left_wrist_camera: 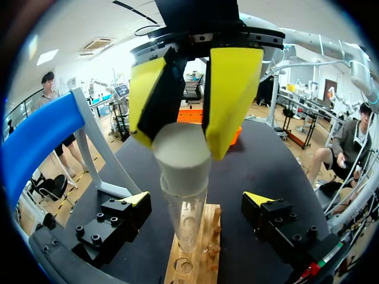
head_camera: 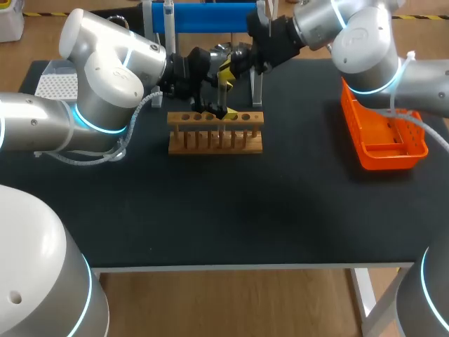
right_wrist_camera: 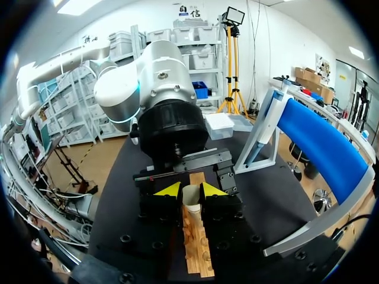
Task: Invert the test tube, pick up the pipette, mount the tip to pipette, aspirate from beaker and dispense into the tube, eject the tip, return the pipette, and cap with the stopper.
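The right pincer [right_wrist_camera: 190, 190] is clamped on the white stopper [left_wrist_camera: 180, 155], which sits at the mouth of the test tube [left_wrist_camera: 186, 222]. The tube stands upright in the wooden rack [head_camera: 215, 137] on the desk [head_camera: 224, 210]. The left pincer [left_wrist_camera: 198, 200] stands wide apart (a finger on either side of the tube, neither touching it).
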